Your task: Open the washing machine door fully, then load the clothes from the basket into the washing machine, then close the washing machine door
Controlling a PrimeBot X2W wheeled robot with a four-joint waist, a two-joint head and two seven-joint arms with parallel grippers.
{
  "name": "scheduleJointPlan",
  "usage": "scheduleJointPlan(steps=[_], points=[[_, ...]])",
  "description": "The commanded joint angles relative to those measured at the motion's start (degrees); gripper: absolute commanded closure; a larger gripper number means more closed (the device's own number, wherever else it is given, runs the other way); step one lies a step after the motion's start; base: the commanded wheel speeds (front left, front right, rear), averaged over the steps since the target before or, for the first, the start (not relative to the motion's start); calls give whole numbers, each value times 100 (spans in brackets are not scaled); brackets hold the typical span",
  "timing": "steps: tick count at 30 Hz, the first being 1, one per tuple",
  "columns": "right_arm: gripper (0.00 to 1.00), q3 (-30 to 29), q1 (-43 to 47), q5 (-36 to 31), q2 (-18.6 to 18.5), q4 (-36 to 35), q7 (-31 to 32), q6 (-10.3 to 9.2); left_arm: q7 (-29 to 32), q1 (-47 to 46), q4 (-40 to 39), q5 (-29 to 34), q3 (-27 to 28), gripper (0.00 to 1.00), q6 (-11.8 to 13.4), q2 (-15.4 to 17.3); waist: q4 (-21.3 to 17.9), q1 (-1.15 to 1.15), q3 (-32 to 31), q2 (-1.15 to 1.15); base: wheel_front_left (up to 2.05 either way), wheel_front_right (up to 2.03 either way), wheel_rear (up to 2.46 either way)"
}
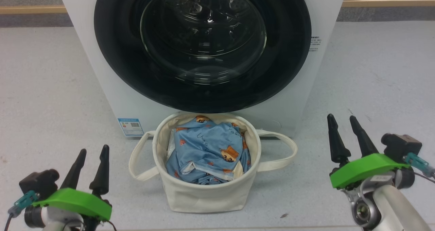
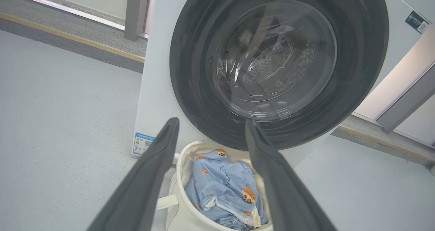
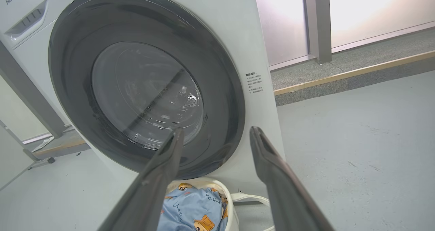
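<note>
The white washing machine [image 1: 98, 67] stands straight ahead, its round black-rimmed glass door [image 1: 112, 64] shut flat against the front. On the floor just before it sits the cream canvas basket [image 1: 204, 198] holding the light blue printed clothes [image 1: 207, 146]. My left gripper [image 1: 93, 150] hangs open at the lower left, a little left of the basket. At the lower right my right gripper [image 1: 341, 118] is open too, well clear of the basket's right handle. Both wrist views look up at the door [image 2: 190, 71] [image 3: 68, 71] with the clothes [image 2: 221, 186] [image 3: 190, 210] low between the fingers.
Grey floor spreads to both sides of the machine. A blue label [image 1: 130, 127] sits low on the machine's front left. A wooden strip [image 1: 387, 2] runs along the back wall. The basket's strap handles [image 1: 282, 149] loop out to each side.
</note>
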Motion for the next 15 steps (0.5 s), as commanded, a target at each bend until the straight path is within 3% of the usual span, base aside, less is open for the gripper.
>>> scheduleJointPlan(steps=[1,15], points=[[0,92,-345,-153,-135,-163,-93,0,-85,-370,-141,133,122,0,50,221,0,0,-2,0,0,0,0],[0,244,-564,-1040,-202,-55,-221,0,-320,-565,-53,900,-50,0,204,510,46,0,-14,0,0,0,0]])
